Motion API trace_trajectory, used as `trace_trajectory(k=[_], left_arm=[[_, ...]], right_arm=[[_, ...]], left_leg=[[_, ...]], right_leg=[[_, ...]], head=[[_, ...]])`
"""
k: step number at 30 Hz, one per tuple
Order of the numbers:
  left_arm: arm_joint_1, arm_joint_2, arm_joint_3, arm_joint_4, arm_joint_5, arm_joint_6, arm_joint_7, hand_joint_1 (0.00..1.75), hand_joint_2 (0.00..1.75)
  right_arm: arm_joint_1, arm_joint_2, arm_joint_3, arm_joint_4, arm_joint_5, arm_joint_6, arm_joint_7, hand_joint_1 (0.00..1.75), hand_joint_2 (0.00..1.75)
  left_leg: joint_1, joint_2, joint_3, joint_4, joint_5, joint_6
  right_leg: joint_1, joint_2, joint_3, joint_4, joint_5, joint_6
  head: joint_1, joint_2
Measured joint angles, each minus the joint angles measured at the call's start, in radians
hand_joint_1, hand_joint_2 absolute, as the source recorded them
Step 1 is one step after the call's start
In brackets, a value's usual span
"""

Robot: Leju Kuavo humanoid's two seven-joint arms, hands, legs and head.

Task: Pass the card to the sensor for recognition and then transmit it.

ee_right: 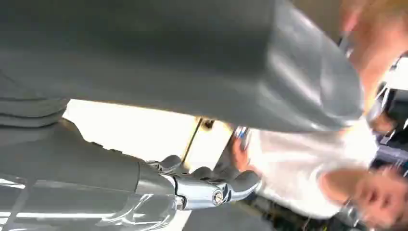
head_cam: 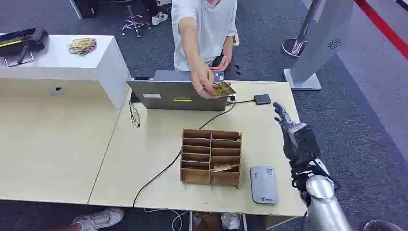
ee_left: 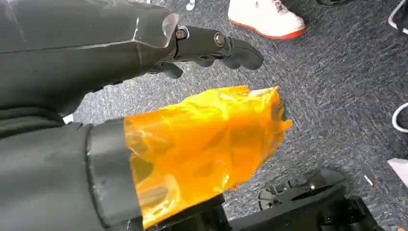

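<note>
Here, my right hand [head_cam: 288, 127] hovers over the right edge of the counter [head_cam: 144, 144], fingers pointing far and loosely apart, holding nothing. The card [head_cam: 223, 89] lies far and to the left of it, pinched in the person's hand [head_cam: 204, 83] above the far side of the counter, just over the laptop [head_cam: 173, 94]. The card is a thin, flat, gold-toned rectangle, its long axis running roughly left to right with the right end tipped slightly nearer, and that free end faces my right hand. The two are well apart; judged from this, the right hand is the nearer one and must travel far and leftward to receive the card edge-on.

My left hand [ee_left: 192, 96] hangs beside the body over grey carpet, its thumb wrapped in glossy, crinkled orange film, dark fingers extended and gripping nothing.

To the left of the right hand stands a wooden organiser [head_cam: 210, 157] of open rectangular compartments, one near slot holding a small gold piece. Just to its right, at the near edge, lies the sensor [head_cam: 263, 184], a smooth grey rounded slab, flat on the pale matt wood. A black cable [head_cam: 168, 166] crosses the counter towards the laptop.
</note>
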Motion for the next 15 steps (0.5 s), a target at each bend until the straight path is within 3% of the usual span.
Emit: trace_trajectory(k=[5, 6, 11, 15], left_arm=[[0.001, 0.001, 0.000, 0.000, 0.000, 0.000, 0.000, 0.00, 0.00], [0.000, 0.001, 0.000, 0.000, 0.000, 0.000, -0.001, 0.00, 0.00], [0.001, 0.001, 0.000, 0.000, 0.000, 0.000, -0.001, 0.00, 0.00], [0.001, 0.001, 0.000, 0.000, 0.002, 0.000, -0.002, 0.00, 0.00]], right_arm=[[0.003, 0.000, 0.079, -0.059, -0.006, -0.001, -0.009, 0.00, 0.00], [0.003, 0.000, 0.095, -0.072, 0.001, -0.010, -0.011, 0.00, 1.75], [0.004, 0.000, 0.174, -0.145, 0.092, -0.105, -0.031, 0.00, 1.75], [0.010, 0.000, 0.233, -0.203, 0.249, -0.222, -0.042, 0.00, 1.75]], left_leg=[[0.000, 0.000, 0.000, 0.000, 0.000, 0.000], [0.000, 0.000, 0.000, 0.000, 0.000, 0.000], [0.000, 0.000, 0.000, 0.000, 0.000, 0.000], [0.000, 0.000, 0.000, 0.000, 0.000, 0.000]], right_leg=[[0.000, 0.000, 0.000, 0.000, 0.000, 0.000], [0.000, 0.000, 0.000, 0.000, 0.000, 0.000], [0.000, 0.000, 0.000, 0.000, 0.000, 0.000], [0.000, 0.000, 0.000, 0.000, 0.000, 0.000]], head=[[0.000, 0.000], [0.000, 0.000], [0.000, 0.000], [0.000, 0.000]])
